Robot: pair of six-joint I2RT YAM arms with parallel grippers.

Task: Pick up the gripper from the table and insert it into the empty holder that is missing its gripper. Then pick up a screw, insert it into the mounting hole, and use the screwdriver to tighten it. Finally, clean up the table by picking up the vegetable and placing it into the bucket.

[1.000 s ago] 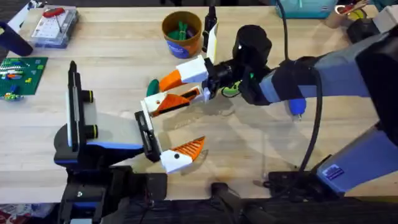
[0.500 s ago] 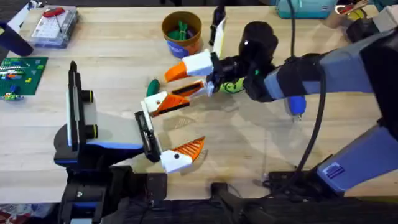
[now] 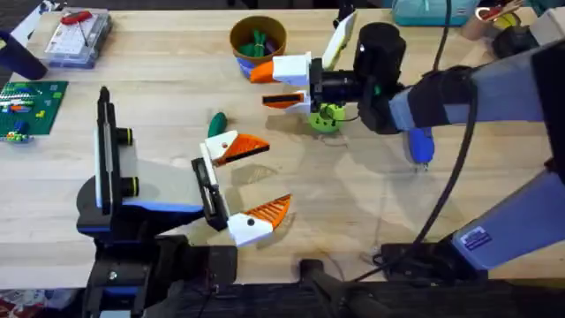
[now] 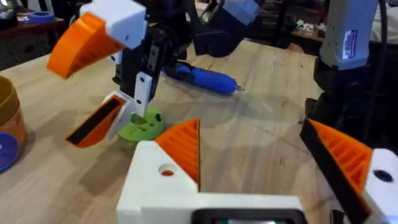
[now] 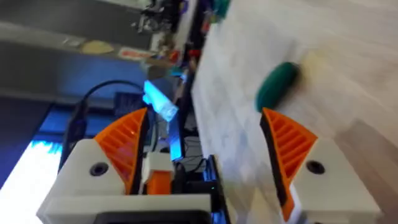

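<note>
1. The right arm reaches from the lower right across the tabletop (image 3: 397, 212). Its end effector (image 3: 263, 87) hangs just beside the bucket (image 3: 235, 40), on the bucket's near side.
2. The right end effector's two white-and-orange fingers are spread wide with nothing between them. The right wrist view shows the same wide gap (image 5: 205, 118) between the ribbed orange pads (image 5: 127, 146).
3. The gripper (image 3: 231, 146), a white block with a ribbed orange wedge, sits at the far end of the holder (image 3: 207, 190). The holder is the black slotted bar on the small black-and-blue left arm.
4. In the left wrist view the gripper (image 4: 168, 168) shows a round hole in its white base.
5. A ribbed orange wedge (image 3: 262, 215) sits at the holder's near end. Together the two wedges form the left end effector (image 3: 269, 175), set wide apart and holding nothing.
6. The vegetable (image 3: 216, 124), dark green and oval, lies on the tabletop just beyond the gripper and well short of the bucket. It also appears in the right wrist view (image 5: 278, 84).
7. A lime-green round piece (image 3: 325, 117) rests on the wood under the right arm's wrist. In the left wrist view it (image 4: 140, 127) lies right by the lower finger of the right end effector (image 4: 84, 87).
8. A blue-handled tool (image 3: 419, 146) lies to the right of the lime-green piece.
9. A tall black upright plate (image 3: 106, 150) with yellow-ringed knobs stands at the left.
</note>
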